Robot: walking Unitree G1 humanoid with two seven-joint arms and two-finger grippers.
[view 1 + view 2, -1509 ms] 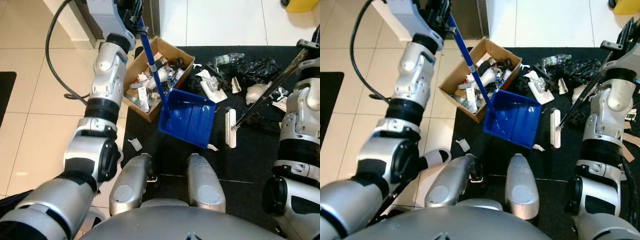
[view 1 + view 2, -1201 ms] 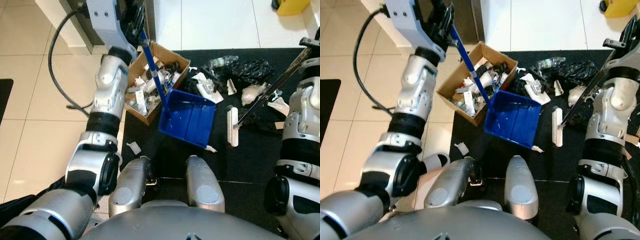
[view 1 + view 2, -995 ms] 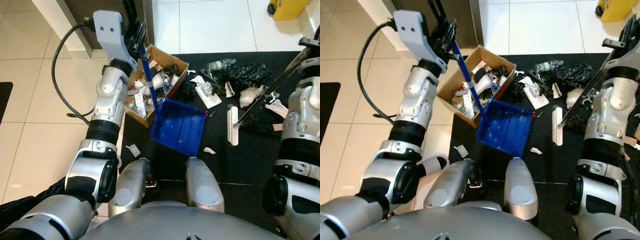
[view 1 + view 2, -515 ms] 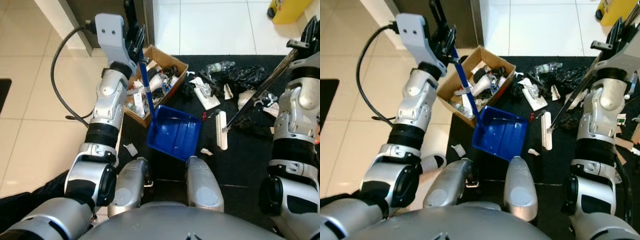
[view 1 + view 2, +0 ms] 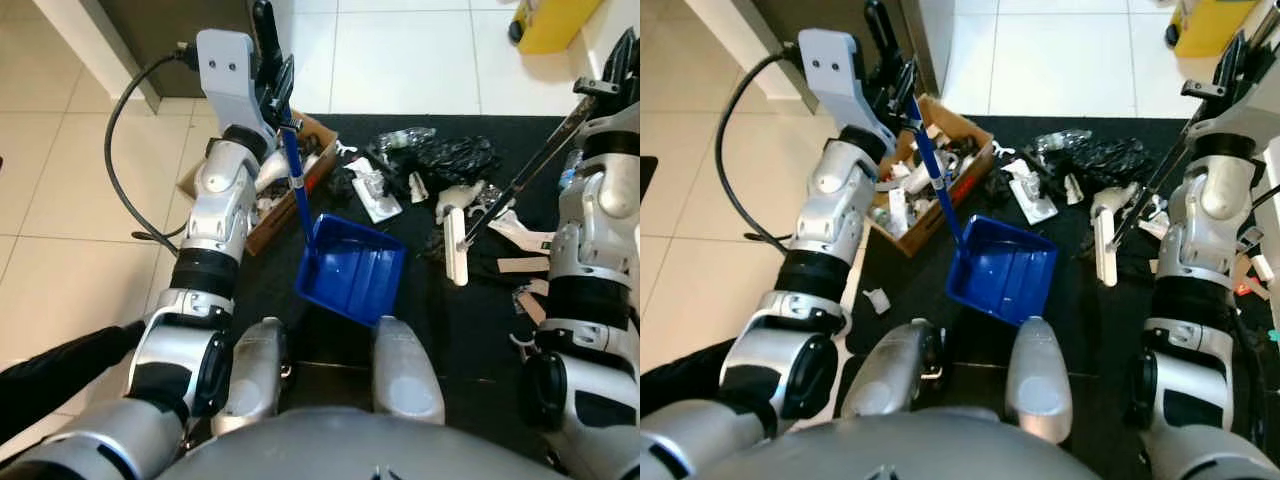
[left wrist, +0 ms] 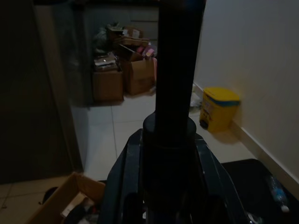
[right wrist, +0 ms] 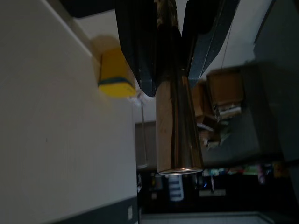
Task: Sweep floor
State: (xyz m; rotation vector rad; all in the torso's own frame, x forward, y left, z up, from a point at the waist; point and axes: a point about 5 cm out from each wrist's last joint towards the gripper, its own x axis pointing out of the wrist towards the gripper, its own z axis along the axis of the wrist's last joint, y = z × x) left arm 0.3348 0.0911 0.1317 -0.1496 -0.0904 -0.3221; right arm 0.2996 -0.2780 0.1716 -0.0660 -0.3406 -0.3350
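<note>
1. I see a black floor mat point(image 5: 480, 330); the landmark blue plastic dustpan point(image 5: 352, 268) sits on it, ahead of the robot's feet.
2. Left of the dustpan stands an open cardboard box of rubbish point(image 5: 930, 170).
3. Beyond the dustpan lies scattered litter point(image 5: 420, 165).
4. Right of the dustpan, my right claw point(image 7: 175, 42) grips a metal-handled white-headed broom point(image 5: 455, 245).
5. My left claw point(image 5: 278, 85) clenches the dustpan's handle.

blue dustpan point(image 5: 352, 272) drawn back from cardboard box point(image 5: 925, 175), broom head point(image 5: 455, 246) still right of dustpan
</note>
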